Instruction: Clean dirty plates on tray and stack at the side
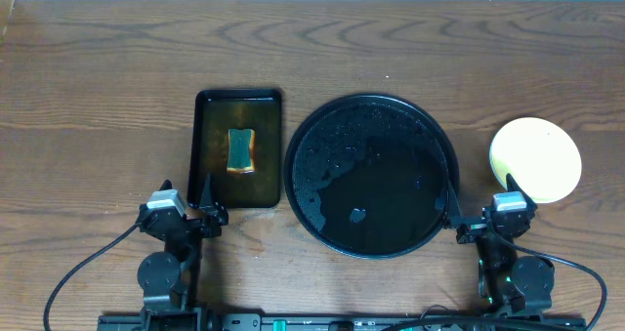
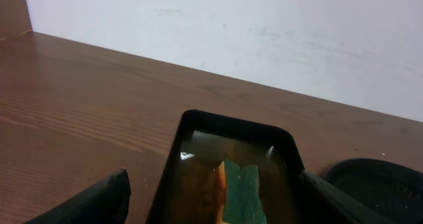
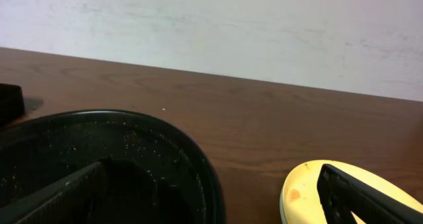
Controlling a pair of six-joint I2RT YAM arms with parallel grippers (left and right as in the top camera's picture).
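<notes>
Centrally, round black tray (image 1: 391, 209), wet; pale yellow plate (image 1: 535, 158) on table right of it; rectangular tray (image 1: 239, 96) holding sponge (image 1: 241, 150) at left; left gripper (image 1: 186, 196) and right gripper (image 1: 481, 200) spread wide, empty, raised at near edge.

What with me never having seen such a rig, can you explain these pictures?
Two robot arms sit at a wooden table. One picture looks down from above; the other two come from cameras on the wrists, so the dark prongs are each arm's own fingers. The left gripper and the right gripper are open and hold nothing. On the table: a small rectangular tray with a sponge, a big round black tray, wet, no plates on it, and a pale yellow plate beside it.
</notes>
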